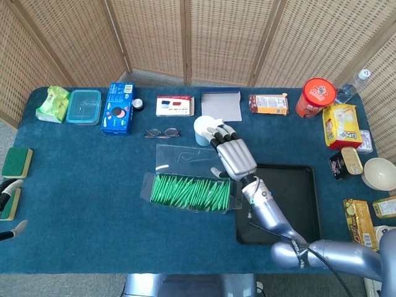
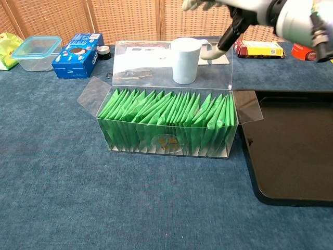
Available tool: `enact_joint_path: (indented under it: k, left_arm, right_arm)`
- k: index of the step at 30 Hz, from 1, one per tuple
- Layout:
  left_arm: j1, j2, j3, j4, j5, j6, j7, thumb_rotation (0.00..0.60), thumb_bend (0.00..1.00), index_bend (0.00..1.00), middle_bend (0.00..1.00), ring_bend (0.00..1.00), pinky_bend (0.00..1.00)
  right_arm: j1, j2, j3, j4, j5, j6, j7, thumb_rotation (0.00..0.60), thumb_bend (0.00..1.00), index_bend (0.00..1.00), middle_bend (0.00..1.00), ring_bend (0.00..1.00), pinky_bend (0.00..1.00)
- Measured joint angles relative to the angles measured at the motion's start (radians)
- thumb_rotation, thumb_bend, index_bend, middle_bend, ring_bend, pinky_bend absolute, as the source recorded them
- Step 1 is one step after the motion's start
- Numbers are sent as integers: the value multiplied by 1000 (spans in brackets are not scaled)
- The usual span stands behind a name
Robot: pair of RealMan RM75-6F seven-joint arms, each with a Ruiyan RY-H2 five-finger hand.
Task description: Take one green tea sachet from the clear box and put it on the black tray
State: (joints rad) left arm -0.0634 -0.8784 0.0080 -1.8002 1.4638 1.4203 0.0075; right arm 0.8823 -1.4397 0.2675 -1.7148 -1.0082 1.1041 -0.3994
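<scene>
Bright, even light — sharp, soft shadows

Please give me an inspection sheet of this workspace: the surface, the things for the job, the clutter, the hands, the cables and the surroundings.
Surface: table with blue cloth.
Job's things: clear box open, lid folded back, packed with green tea sachets; black tray to its right, bare, no sachet on it.
Clutter: white mug behind the box, glasses, blue cookie box, red can, sponge.
Hands: right hand above the box's right end, fingers spread, holding nothing; left hand at the left edge, away from the box.
Cables: black cable along the right forearm.
Surroundings: wicker screen behind.
</scene>
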Motion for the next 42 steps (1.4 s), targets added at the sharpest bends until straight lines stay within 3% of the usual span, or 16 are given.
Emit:
enact_joint_path:
  k: [4,8,12,23,42]
  left_arm:
    - [0,0,-2,-4,5,4,3,600,204,116,126,139,241]
    - [-2,-3,-1,-6,14,5,7,600,205,116,126,139,241]
    - [-2,-1,0,-9,16,6,11,600,205,116,126,139,241]
    - [-2,-1,2,-10,13,0,15,600,204,116,126,139,241]
    - [-4,-11,5,2,14,-10,9,600,205,116,126,139,241]
  right_arm:
    - [-25,37,-25,-17,-119,-14,98,600,190,267,149,77,80]
    - [-38,72,-73,-24,-227,-73,195,600,191,286,149,69,79]
    - [-38,85,-111,-18,-278,-126,214,600,183,300,149,69,79]
    - [-14,62,-131,12,-295,-186,174,600,172,315,151,69,79]
    - [-13,41,-149,39,-313,-199,117,600,172,331,160,69,79]
